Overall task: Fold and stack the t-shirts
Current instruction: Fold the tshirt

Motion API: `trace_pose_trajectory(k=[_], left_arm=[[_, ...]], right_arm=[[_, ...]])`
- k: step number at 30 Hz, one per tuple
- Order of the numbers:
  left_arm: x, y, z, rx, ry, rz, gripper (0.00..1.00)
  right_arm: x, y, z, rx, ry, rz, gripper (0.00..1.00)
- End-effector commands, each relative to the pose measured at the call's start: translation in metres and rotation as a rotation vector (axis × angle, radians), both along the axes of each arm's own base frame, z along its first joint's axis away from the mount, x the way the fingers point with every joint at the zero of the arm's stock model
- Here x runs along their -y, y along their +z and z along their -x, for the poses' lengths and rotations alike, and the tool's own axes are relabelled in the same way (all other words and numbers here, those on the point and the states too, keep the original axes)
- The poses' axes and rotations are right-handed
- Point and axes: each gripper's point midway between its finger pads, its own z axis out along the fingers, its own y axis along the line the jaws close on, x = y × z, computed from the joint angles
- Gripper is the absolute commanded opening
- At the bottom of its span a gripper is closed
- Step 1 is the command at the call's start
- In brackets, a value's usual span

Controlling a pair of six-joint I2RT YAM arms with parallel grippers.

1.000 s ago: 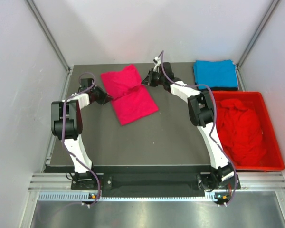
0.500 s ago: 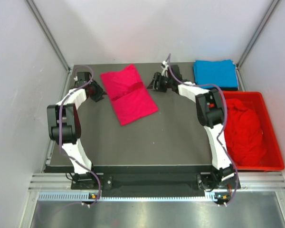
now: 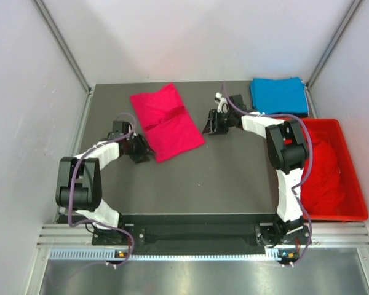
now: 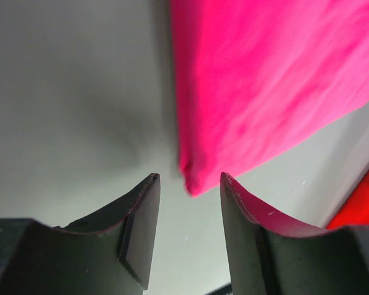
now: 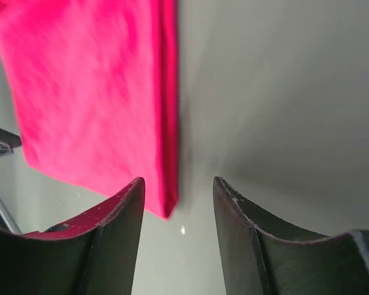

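Observation:
A folded pink-magenta t-shirt (image 3: pixel 166 121) lies flat on the dark table, its long axis running from back left to front right. My left gripper (image 3: pixel 142 153) is open and empty at the shirt's near left corner (image 4: pixel 194 181), just short of it. My right gripper (image 3: pixel 208 130) is open and empty beside the shirt's near right corner (image 5: pixel 166 206). A folded sky blue t-shirt (image 3: pixel 279 96) lies at the back right. Red t-shirts (image 3: pixel 320 169) are heaped in the red crate (image 3: pixel 355 178).
The table (image 3: pixel 203 184) has a grey frame rail along its left edge (image 3: pixel 80 141) and white walls close on the left, back and right. The crate stands at the right edge, next to my right arm.
Both grippers have let go of the pink shirt's middle and moved toward me. The left one went down to the near left corner, the right one to the near right corner. The shirt now lies flat.

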Motion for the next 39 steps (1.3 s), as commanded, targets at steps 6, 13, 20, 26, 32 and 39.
trace_pose_trajectory(k=[6, 13, 20, 26, 32, 39], left_arm=[[0.024, -0.011, 0.009, 0.021, -0.043, 0.090, 0.49], [0.025, -0.024, 0.011, -0.003, -0.041, 0.085, 0.46], [0.017, -0.029, 0.014, -0.025, -0.053, 0.028, 0.21], [0.013, -0.028, 0.022, -0.067, -0.084, -0.018, 0.00], [0.009, -0.027, 0.043, -0.117, -0.114, -0.078, 0.00], [0.003, -0.014, 0.075, -0.170, -0.085, -0.157, 0.14]], right_arm=[[-0.011, -0.015, 0.035, -0.022, 0.101, 0.005, 0.48], [-0.011, -0.021, 0.045, -0.035, 0.103, 0.011, 0.42], [-0.019, -0.019, 0.058, -0.045, 0.123, -0.020, 0.35], [-0.015, -0.020, 0.070, -0.048, 0.100, -0.032, 0.00], [0.002, -0.021, 0.107, -0.065, 0.037, -0.025, 0.00], [0.042, -0.053, 0.189, -0.157, 0.007, 0.073, 0.04]])
